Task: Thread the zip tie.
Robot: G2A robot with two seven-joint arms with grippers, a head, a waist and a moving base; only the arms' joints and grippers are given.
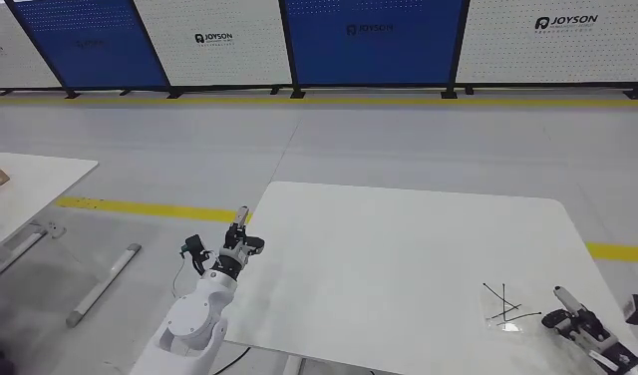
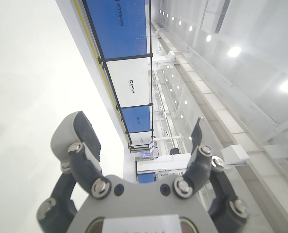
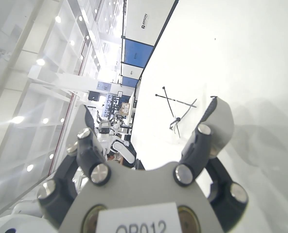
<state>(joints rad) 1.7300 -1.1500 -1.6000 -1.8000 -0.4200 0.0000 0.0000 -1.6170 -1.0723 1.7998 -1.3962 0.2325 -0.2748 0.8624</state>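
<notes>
The white rectangular desk (image 1: 399,265) carries a small cluster of thin black plastic zip ties (image 1: 504,298) near its front right corner, lying flat on the surface and well apart from the desk's left side. In the right wrist view the zip ties (image 3: 167,98) show as loose strands: two cross in an X and another lies bent just beside them, touching the crossed pair; how many there are in all I cannot tell. The right end effector (image 3: 151,110) hangs near the ties at the desk's right front edge, its two dark-padded fingers (image 3: 213,107) spread wide with nothing between them, and it is not touching the ties. In the top view this right end effector (image 1: 561,295) sits just to the right of the cluster. The left end effector (image 2: 141,132) is at the desk's left edge, far across the desk from the ties, with its fingers (image 2: 85,132) likewise spread wide and holding nothing; the top view places it (image 1: 239,220) right at the desk's left rim. Beyond the desk a yellow floor line (image 1: 150,208) runs across the grey floor, and a row of blue and white perforated partition panels (image 1: 374,26) stands behind it.
</notes>
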